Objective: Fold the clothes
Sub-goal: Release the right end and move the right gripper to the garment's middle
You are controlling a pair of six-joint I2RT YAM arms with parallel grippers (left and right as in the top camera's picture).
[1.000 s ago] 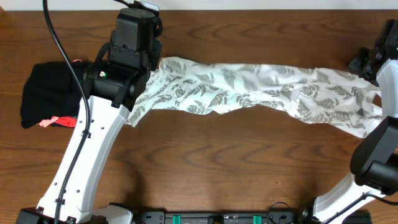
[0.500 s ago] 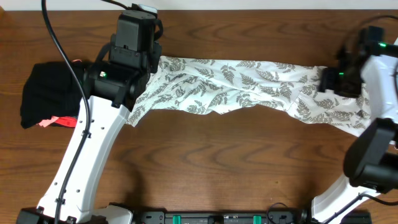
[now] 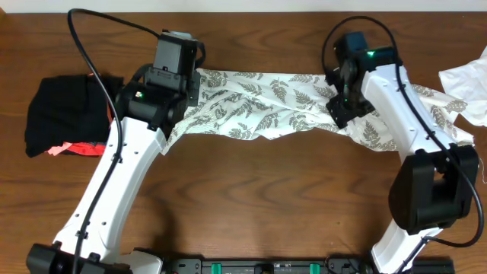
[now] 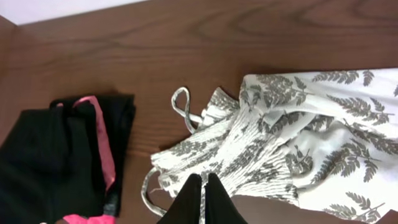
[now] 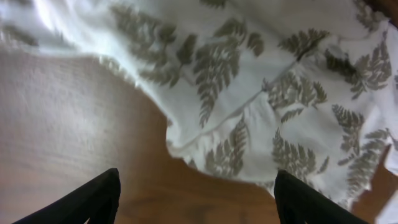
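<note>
Fern-print dress (image 3: 289, 106) lies stretched out beside the black bundle (image 3: 61, 114), straps nearest it. Left gripper (image 4: 202, 186) is pinched shut at that strap end. The right gripper (image 5: 196, 177) is spread wide above the fabric farther off, holding nothing.

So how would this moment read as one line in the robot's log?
task: fold dress | dress: stretched out, rumpled, unfolded | left gripper: shut at strap end | right gripper: open above dress

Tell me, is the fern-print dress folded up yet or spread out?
Spread out, not folded. The dress lies stretched in one long, rumpled strip across the table.
</note>
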